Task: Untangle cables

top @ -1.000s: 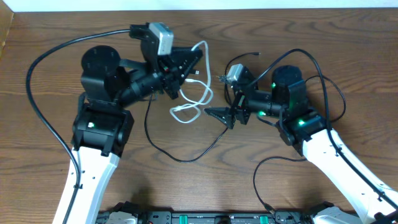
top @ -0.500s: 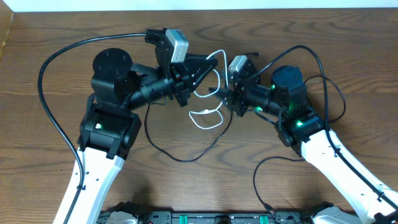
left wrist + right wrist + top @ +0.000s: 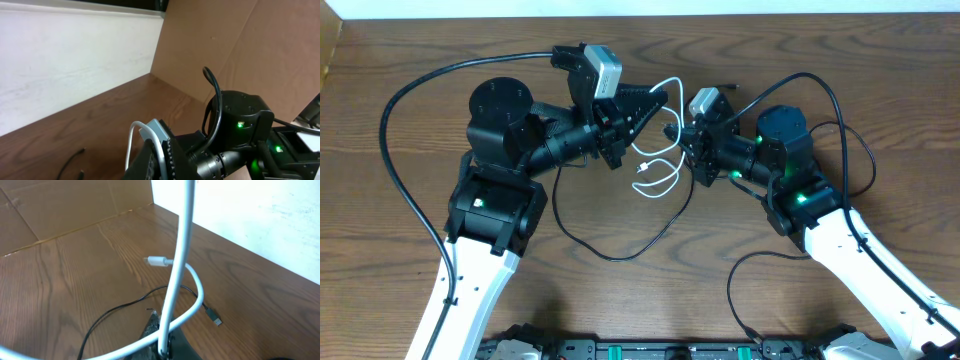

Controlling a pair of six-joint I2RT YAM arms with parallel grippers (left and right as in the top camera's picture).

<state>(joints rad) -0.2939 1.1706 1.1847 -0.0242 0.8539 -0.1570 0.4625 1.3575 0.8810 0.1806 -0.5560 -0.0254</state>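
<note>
White cable (image 3: 183,230) hung looped over the tabletop (image 3: 380,250), left fingers (image 3: 640,105) pinched shut on one stretch, right fingers (image 3: 690,150) clamped on another; a black cable (image 3: 620,258) lay below.

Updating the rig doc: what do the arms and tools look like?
Both the left arm and right arm have white lower links and black rounded joint housings with green lights. The left tool and right tool are black. A grey camera box sits on each wrist. Thick black wires loop off both arms.
</note>
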